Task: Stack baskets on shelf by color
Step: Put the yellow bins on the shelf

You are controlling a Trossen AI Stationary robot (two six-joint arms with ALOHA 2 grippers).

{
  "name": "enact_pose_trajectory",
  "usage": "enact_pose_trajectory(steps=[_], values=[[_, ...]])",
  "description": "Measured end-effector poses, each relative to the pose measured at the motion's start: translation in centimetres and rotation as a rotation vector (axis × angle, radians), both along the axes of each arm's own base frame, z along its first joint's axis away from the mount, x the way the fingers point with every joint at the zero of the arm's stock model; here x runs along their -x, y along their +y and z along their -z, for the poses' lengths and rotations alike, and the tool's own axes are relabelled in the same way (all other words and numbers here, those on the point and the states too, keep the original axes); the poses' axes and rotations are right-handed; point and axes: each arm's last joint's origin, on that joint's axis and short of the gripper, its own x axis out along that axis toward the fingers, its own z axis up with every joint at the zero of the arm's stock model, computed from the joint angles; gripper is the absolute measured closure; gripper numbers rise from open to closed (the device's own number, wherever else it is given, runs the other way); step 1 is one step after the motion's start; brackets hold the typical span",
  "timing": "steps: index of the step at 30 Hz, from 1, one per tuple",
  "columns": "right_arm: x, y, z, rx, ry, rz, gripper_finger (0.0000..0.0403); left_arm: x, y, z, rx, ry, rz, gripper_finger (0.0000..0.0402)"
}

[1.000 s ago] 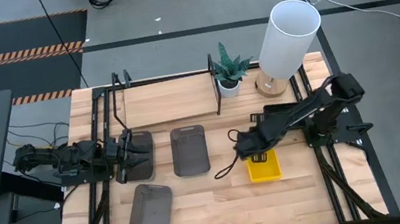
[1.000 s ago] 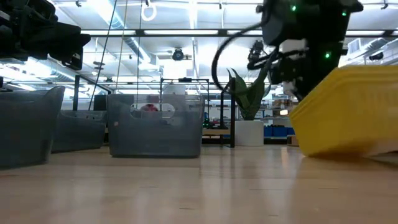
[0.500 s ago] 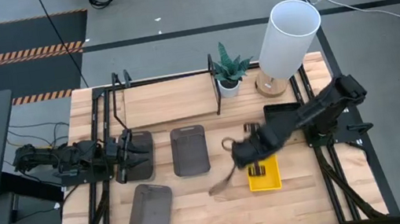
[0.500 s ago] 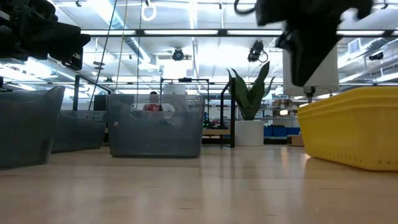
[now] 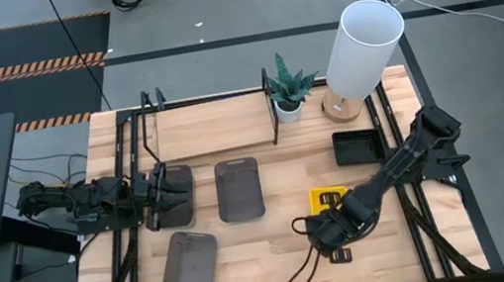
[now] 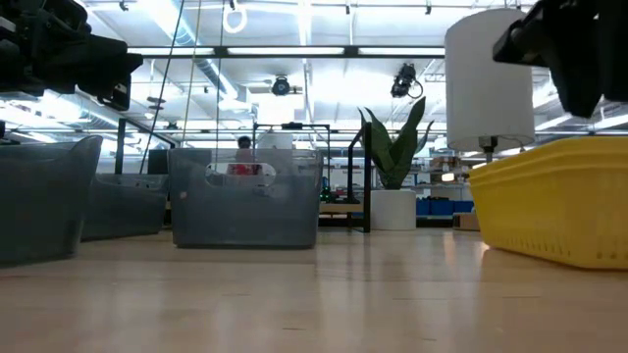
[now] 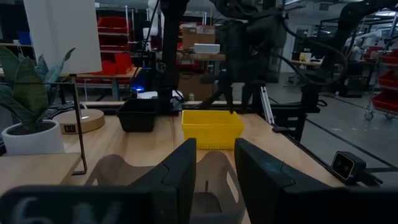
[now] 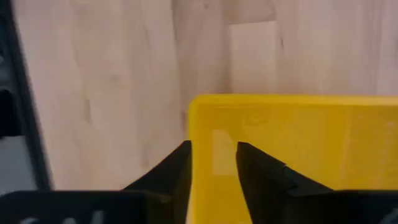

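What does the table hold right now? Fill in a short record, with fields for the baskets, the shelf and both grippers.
yellow plastic basket: flat on the tabletop, right of centre
black plastic basket: on the tabletop, far right
grey plastic baskets: three on the tabletop
light wooden shelf: no basket on it
right gripper: open, above the yellow basket
left gripper: at the leftmost grey basket

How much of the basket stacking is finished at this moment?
Nothing is stacked: the shelf holds no basket. In hand: the right gripper is over the yellow basket, its fingers astride one wall. Three grey baskets and the black basket remain on the table.
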Motion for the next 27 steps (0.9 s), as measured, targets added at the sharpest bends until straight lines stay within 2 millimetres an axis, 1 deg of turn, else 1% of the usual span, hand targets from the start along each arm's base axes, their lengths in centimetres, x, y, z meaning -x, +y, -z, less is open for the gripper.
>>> enact_pose_trajectory(steps=[3, 5, 13, 19, 23, 27], values=[[0.0, 0.2, -0.4, -0.028, 0.004, 0.052, 0.0236, 0.0, 0.0, 0.0, 0.000, 0.001, 0.001, 0.0285], [0.0, 0.2, -0.4, -0.033, 0.008, 0.094, 0.0224, 0.0, 0.0, 0.0, -0.001, 0.001, 0.000, 0.0285], [0.5, 0.7, -0.3, -0.022, 0.019, 0.093, 0.0220, 0.0, 0.0, 0.0, 0.000, 0.000, 0.000, 0.0285], [0.4, 1.9, 1.5, 0.012, 0.055, 0.041, 0.0220, 0.0, 0.0, 0.0, 0.000, 0.000, 0.000, 0.0285], [0.2, 2.4, 2.5, 0.028, 0.065, 0.037, 0.0220, 0.0, 0.0, 0.0, 0.000, 0.000, 0.000, 0.0285], [-0.1, 2.6, 4.0, 0.072, 0.096, 0.041, 0.0220, -0.1, 0.0, 0.0, 0.000, 0.001, 0.000, 0.0285]])
